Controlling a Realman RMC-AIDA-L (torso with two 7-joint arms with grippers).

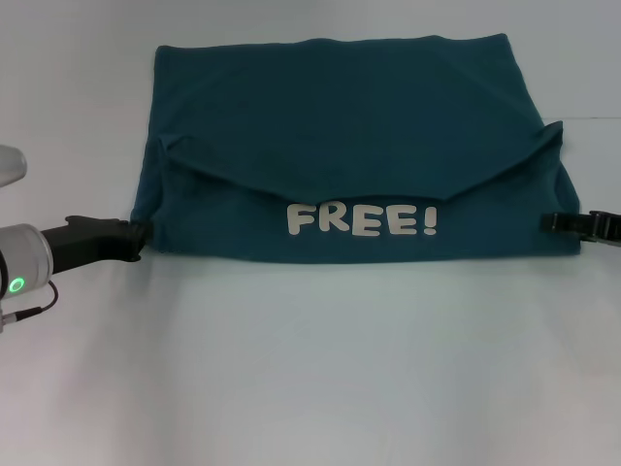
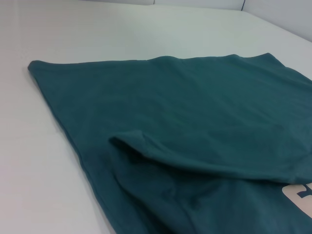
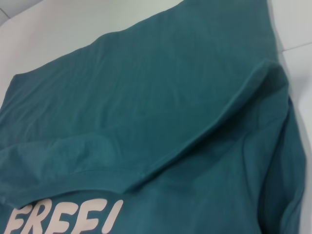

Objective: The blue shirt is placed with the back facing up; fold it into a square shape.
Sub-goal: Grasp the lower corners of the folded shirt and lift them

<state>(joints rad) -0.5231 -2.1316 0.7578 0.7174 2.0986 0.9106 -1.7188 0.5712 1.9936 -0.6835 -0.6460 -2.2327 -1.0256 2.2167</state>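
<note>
The blue shirt [image 1: 340, 116] lies flat on the white table [image 1: 310, 369]. Its far part is folded down over the near part, so the flap's edge lies just above the cream "FREE!" lettering [image 1: 361, 219] along the near edge. My left gripper [image 1: 141, 233] is low at the shirt's near left corner and touches its edge. My right gripper [image 1: 555, 222] is low at the near right corner, against the fabric. The left wrist view shows the shirt [image 2: 195, 107] with the flap's edge and a bit of lettering [image 2: 297, 195]. The right wrist view shows the shirt [image 3: 146, 97] and lettering [image 3: 63, 219].
Bare white tabletop surrounds the shirt, with a wide stretch between it and me. A seam or table edge shows at the far corner in the left wrist view [image 2: 243, 6].
</note>
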